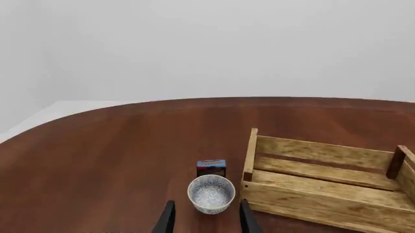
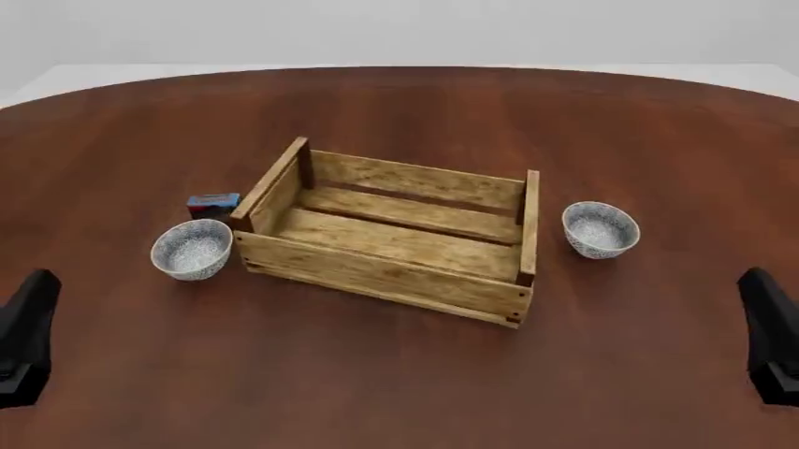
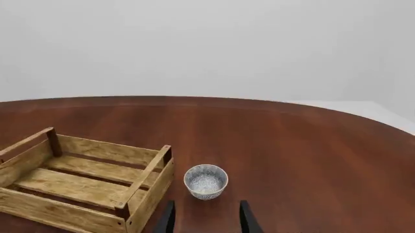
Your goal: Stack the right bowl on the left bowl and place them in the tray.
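Evidently at the very start: nothing grasped, nothing stacked. Right gripper (image 3: 205, 218) spread wide, fingers bare, lined up on the right speckled blue-white ceramic bowl (image 3: 205, 181), which sits upright on the dark red-brown wooden table (image 2: 399, 374) just beside the large light slatted wooden tray (image 2: 389, 241). Left gripper (image 1: 206, 218) likewise parted and holding nothing, facing the left speckled bowl (image 1: 211, 193), near the tray's opposite end, with a small blue-and-brown box (image 1: 211, 168) just behind. Next, probably: advance the right gripper, pinch the right bowl's rim, carry across. Tray empty; both bowls empty.
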### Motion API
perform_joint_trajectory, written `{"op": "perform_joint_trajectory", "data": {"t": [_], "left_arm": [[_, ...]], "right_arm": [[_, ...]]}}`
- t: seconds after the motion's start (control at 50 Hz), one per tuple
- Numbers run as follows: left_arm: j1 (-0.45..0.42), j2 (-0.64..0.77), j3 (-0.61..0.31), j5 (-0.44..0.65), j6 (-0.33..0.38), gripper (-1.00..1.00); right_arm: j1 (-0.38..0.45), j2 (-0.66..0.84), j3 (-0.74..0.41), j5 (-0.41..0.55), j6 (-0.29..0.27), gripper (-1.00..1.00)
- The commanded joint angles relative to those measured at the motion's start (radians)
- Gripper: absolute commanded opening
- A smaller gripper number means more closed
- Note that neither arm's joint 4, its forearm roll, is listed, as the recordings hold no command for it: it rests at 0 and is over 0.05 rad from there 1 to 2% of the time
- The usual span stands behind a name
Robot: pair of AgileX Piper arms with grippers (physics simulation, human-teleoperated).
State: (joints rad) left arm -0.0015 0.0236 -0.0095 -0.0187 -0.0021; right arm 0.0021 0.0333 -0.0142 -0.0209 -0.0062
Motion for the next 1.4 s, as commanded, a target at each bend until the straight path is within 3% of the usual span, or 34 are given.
{"op": "perform_joint_trajectory", "data": {"t": [0.02, 0.18, 0.3, 0.44, 0.52, 0.68, 0.78, 0.82, 0.88, 1.02, 1.06, 1.4], "left_arm": [[-0.009, -0.023, -0.004, 0.022, 0.006, 1.0], [-0.009, -0.023, -0.007, 0.015, 0.015, 1.0], [-0.011, -0.023, -0.001, 0.015, 0.011, 1.0], [-0.019, -0.023, -0.005, 0.017, 0.001, 1.0], [-0.021, -0.023, -0.004, 0.018, -0.001, 1.0], [-0.023, -0.023, -0.008, 0.02, -0.004, 1.0], [-0.026, -0.023, -0.005, 0.018, -0.009, 1.0], [-0.025, -0.023, -0.006, 0.019, -0.009, 1.0], [-0.023, -0.023, -0.009, 0.02, -0.01, 1.0], [-0.024, -0.023, -0.013, 0.029, -0.015, 1.0], [-0.025, -0.023, -0.013, 0.031, -0.013, 1.0], [-0.017, -0.023, -0.025, 0.041, -0.001, 1.0]], "right_arm": [[-0.012, 0.008, 0.009, 0.005, -0.01, 1.0], [0.002, 0.06, -0.02, -0.004, 0.001, 1.0], [0.031, 0.21, -0.06, -0.055, -0.015, 1.0], [0.041, 0.333, -0.157, -0.026, -0.075, 1.0], [0.009, 0.386, -0.212, -0.01, -0.068, 1.0], [0.023, 0.486, -0.348, 0.05, -0.077, 1.0], [0.031, 0.577, -0.43, 0.072, -0.121, 1.0], [0.039, 0.643, -0.472, 0.085, -0.096, 1.0], [0.018, 0.673, -0.519, 0.102, -0.122, 1.0], [0.04, 0.781, -0.646, 0.177, -0.082, 1.0], [0.025, 0.81, -0.676, 0.189, -0.106, 1.0], [-0.04, 1.092, -0.864, 0.288, -0.102, 1.0]]}}
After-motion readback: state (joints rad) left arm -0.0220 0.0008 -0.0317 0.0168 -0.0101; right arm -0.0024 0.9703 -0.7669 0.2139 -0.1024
